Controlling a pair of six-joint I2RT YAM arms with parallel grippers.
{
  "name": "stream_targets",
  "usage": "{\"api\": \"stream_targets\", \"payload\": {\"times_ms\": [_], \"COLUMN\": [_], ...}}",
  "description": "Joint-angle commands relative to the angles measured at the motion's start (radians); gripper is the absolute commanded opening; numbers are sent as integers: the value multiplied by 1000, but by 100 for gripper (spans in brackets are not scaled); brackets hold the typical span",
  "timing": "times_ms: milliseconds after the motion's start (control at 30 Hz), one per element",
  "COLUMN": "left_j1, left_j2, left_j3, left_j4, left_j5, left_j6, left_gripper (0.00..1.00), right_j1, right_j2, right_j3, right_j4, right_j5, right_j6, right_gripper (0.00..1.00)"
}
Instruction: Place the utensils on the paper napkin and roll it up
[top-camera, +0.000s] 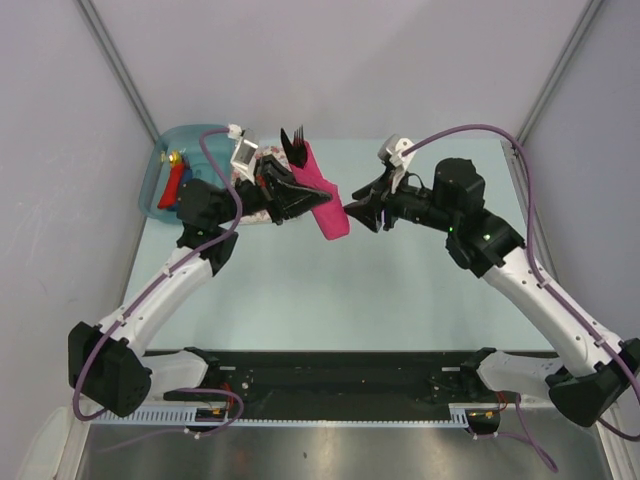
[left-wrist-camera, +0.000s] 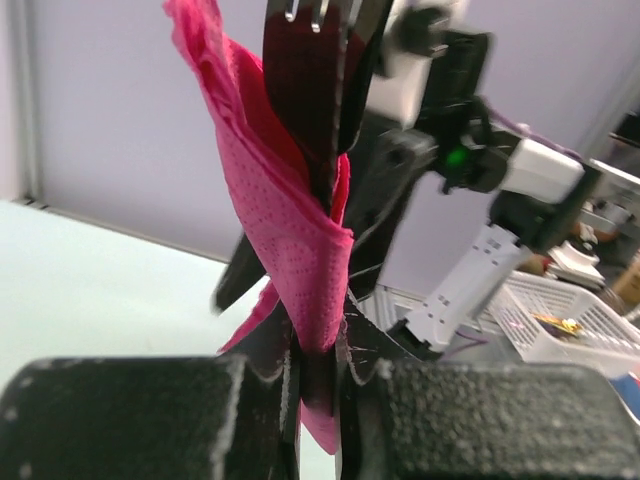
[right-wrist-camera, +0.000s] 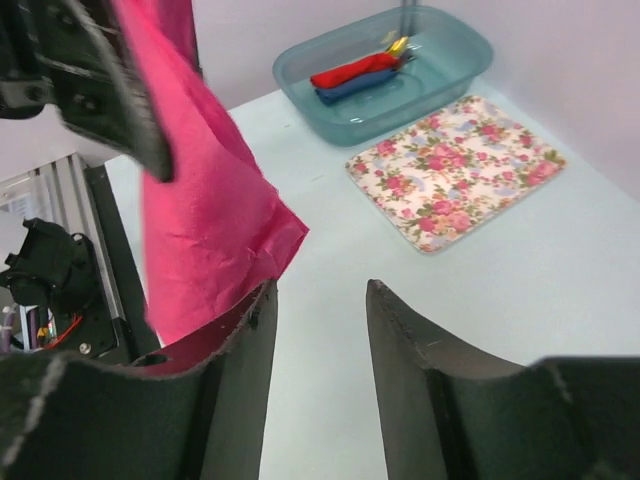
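pale mint-green table (top-camera: 400, 290) fills the floor of a small booth, closed in by plain grey-white walls (top-camera: 350, 60) with thin metal struts (top-camera: 115, 60) running up the corners. the left gripper (left-wrist-camera: 318, 390) is lifted off the table. its jaws are nearly closed and pinch the magenta paper napkin (left-wrist-camera: 290, 240), which is wrapped loosely around a dark fork (left-wrist-camera: 310, 100). the fork's tines stick out of the napkin at the end far from the fingers. whether a knife is inside the wrap cannot be made out. the napkin's other end pokes out past the left gripper, toward the right gripper (right-wrist-camera: 320, 330). the right gripper's jaws stand partly open with nothing between them. the napkin's loose corner is just beside one of its fingers (right-wrist-camera: 235, 370), touching or not i cannot tell. ahead of the right gripper a floral cloth (right-wrist-camera: 455, 165) lies flat on the table. beyond it a teal plastic bin (right-wrist-camera: 440, 95) holds a red roll (right-wrist-camera: 350, 70) and a blue roll (right-wrist-camera: 350, 90).
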Motion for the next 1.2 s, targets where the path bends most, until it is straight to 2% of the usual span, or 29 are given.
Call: {"api": "stream_targets", "payload": {"times_ms": [0, 233, 633, 767, 1000, 1167], "left_j1": [12, 13, 10, 7, -4, -16], "left_j2": [-11, 2, -26, -37, -46, -41], "left_j3": [56, 64, 47, 41, 32, 39], "left_j4": [-78, -69, -17, -8, 43, 67], "left_j5": [-106, -113, -77, -73, -45, -27], "left_j6": [82, 77, 33, 30, 5, -5], "left_gripper": [0, 0, 0, 0, 0, 0], "right_j1": [-8, 20, 91, 111, 115, 118], "right_j2": [-81, -87, 7, 16, 22, 28], "right_j3": [89, 101, 88, 84, 77, 74], "right_j4": [-52, -26, 70, 76, 81, 87], "right_j5": [87, 54, -18, -43, -90, -120], "right_j6": [-10, 18, -8, -17, -16, -5], "right_gripper": [47, 54, 64, 62, 50, 49]}}
